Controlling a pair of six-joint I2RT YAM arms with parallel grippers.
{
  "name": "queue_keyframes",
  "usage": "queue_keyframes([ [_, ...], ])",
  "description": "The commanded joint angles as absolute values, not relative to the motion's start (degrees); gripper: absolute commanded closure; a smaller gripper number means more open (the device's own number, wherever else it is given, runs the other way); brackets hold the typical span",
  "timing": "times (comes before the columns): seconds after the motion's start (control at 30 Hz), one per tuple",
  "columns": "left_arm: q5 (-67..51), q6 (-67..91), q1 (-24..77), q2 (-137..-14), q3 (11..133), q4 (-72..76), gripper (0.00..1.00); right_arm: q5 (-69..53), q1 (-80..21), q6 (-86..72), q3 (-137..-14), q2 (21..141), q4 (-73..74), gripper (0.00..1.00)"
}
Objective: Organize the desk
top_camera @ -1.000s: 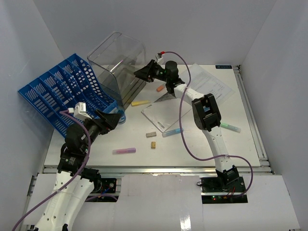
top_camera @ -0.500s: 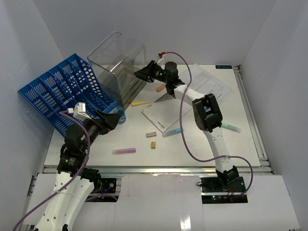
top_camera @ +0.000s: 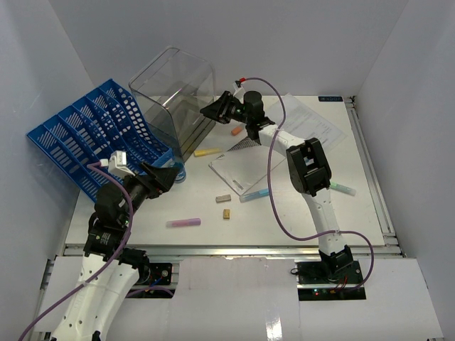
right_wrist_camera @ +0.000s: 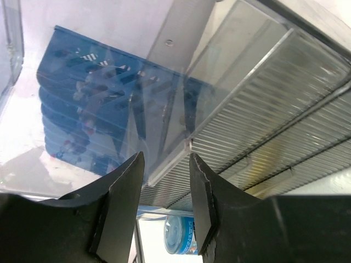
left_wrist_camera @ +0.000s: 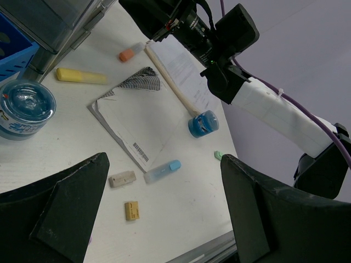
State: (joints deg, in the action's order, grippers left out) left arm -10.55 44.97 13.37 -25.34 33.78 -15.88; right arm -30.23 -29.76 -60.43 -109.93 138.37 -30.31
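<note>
The white desk (top_camera: 298, 217) carries scattered stationery: a yellow highlighter (top_camera: 207, 152), a pink one (top_camera: 183, 222), a blue one (top_camera: 254, 195), a green one (top_camera: 340, 187), a grey eraser (top_camera: 223, 199) and a tan eraser (top_camera: 226, 213). My left gripper (top_camera: 167, 175) hovers wide open and empty above the near left, beside a round blue tub (top_camera: 178, 172). In its wrist view the left gripper (left_wrist_camera: 164, 164) frames the blue highlighter (left_wrist_camera: 163, 171). My right gripper (top_camera: 215, 109) reaches to the tilted clear bin (top_camera: 174, 92). Its jaws stand partly open, and the right gripper (right_wrist_camera: 167, 164) faces the bin's rim (right_wrist_camera: 170, 164) just beyond the tips.
A blue slotted file rack (top_camera: 92, 138) leans at the far left beside the bin. A booklet (top_camera: 245, 165) and a paper sheet (top_camera: 313, 124) lie mid-desk, with an orange piece (top_camera: 237, 130) and a small blue cup (left_wrist_camera: 202, 124). A metal rail (top_camera: 370, 163) lines the right edge.
My right gripper has drifted slightly to the right at the bin's opening. The bin, the left arm and the loose items have not moved.
</note>
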Motion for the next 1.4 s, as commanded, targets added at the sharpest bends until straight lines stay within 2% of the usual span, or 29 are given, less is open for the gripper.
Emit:
queue_keyframes([
  [0.0,-11.28,44.57,13.54,-25.81,36.04,-15.47,0.06,-28.81,-30.26,-60.15,-112.82,137.45,-30.01,0.55],
  [0.8,-13.12,48.19,13.48,-28.06,35.8,-12.51,0.06,-28.83,-31.46,-69.31,-116.16,143.23,-37.29,0.65],
  [0.93,-13.35,48.91,13.54,-28.29,35.44,-11.8,0.06,-27.82,-31.46,-69.77,-116.44,143.5,-37.59,0.7],
  [1.07,-14.19,49.91,13.52,-28.68,35.02,-10.75,0.07,-27.75,-31.46,-70.97,-116.09,143.5,-38.98,0.86],
  [1.13,-14.85,50.31,13.54,-29.04,34.83,-9.89,0.07,-27.85,-31.39,-71.25,-115.49,143.06,-39.5,0.91],
  [1.37,-15.03,50.13,13.54,-33.94,36.7,-7.45,0.07,-29.84,-28.87,-74.89,-108.69,136.78,-43.82,0.92],
])
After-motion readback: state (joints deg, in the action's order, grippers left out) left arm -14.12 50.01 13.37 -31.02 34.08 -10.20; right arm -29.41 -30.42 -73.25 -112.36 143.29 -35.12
